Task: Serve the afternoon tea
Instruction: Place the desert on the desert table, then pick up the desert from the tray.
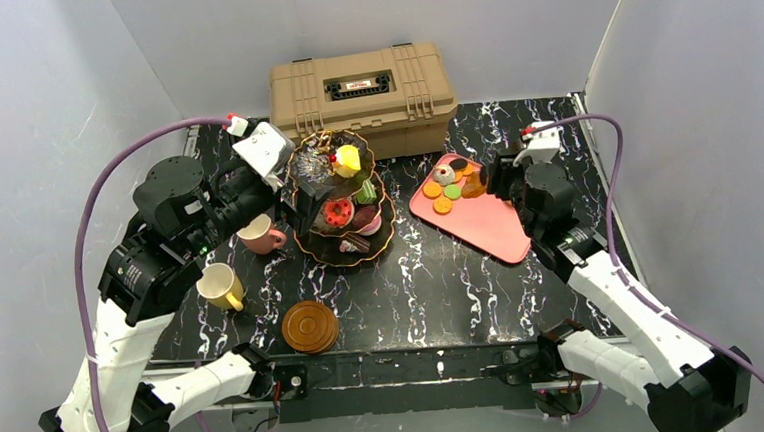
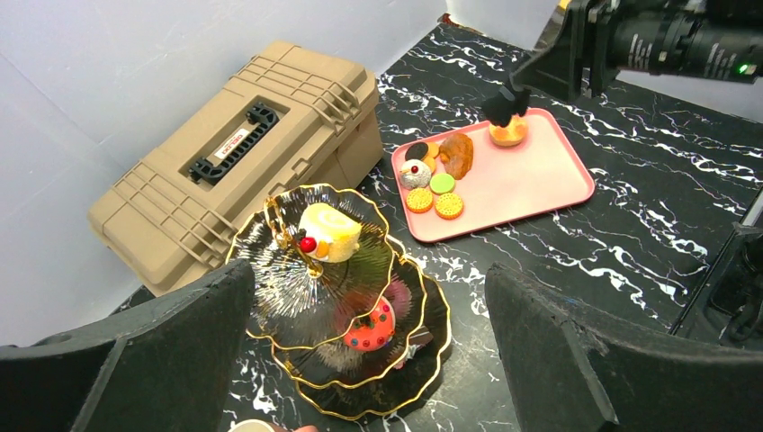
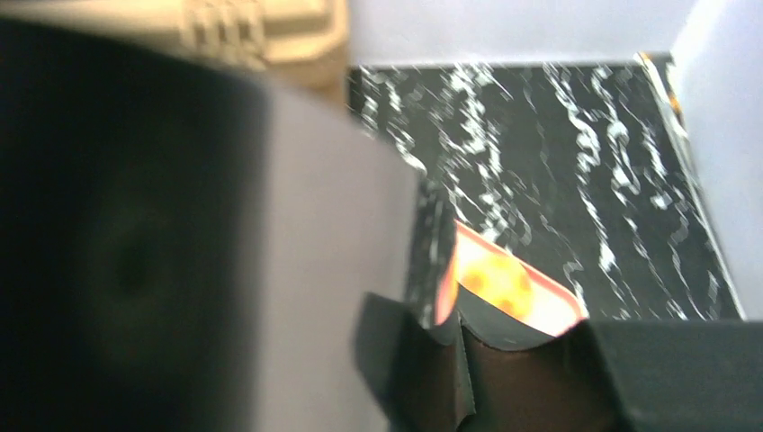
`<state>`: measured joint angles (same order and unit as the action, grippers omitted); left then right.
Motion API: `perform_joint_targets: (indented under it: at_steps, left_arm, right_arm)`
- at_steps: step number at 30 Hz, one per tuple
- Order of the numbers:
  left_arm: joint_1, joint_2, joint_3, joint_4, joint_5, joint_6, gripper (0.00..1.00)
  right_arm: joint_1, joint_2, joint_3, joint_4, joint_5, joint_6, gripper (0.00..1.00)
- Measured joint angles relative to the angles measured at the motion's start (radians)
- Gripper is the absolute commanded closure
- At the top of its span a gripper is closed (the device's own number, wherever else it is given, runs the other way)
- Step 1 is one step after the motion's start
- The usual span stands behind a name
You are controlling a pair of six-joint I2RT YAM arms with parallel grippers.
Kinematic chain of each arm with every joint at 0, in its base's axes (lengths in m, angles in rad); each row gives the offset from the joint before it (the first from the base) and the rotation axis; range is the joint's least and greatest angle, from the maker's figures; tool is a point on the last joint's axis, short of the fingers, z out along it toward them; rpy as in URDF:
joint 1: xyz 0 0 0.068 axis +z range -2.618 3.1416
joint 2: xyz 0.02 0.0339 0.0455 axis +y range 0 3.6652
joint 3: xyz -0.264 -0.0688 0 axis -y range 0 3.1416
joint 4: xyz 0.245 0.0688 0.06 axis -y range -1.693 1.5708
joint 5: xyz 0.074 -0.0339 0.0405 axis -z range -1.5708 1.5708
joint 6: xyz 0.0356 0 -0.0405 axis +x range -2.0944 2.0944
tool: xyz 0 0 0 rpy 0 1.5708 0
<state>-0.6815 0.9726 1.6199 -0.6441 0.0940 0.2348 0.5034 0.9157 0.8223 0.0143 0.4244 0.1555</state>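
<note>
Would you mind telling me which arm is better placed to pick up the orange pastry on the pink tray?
Right: the right hand sits over the orange pastry on the pink tray, while the left hand hangs open by the tiered stand.

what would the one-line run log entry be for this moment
left gripper: open, near tiered stand | right gripper: high above pink tray, grip unclear

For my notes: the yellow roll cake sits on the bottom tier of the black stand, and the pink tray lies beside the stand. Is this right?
Not quite: the yellow roll cake sits on the top tier of the black stand, as the left wrist view shows. The pink tray does lie beside it.
</note>
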Motion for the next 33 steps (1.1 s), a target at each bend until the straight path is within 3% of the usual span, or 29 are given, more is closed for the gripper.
perform_joint_targets:
  at_steps: [10,18,22,33]
  left_arm:
    - [0.0,0.001,0.0,-0.001,0.0,-0.003,0.02]
    - [0.0,0.0,-0.002,-0.006,0.0,-0.003,0.02]
    - [0.0,0.0,-0.002,-0.008,0.001,-0.003,0.02]
    - [0.0,0.001,-0.002,-0.008,0.002,-0.003,0.02]
  right_arm:
    - [-0.159,0.058,-0.185,0.027,0.069,0.018,0.47]
    - [-0.263,0.14,-0.218,0.154,0.056,0.018,0.27]
    - [-0.308,0.181,-0.225,0.222,0.024,0.017,0.22]
    - [-0.372,0.319,-0.225,0.36,-0.072,0.025,0.22]
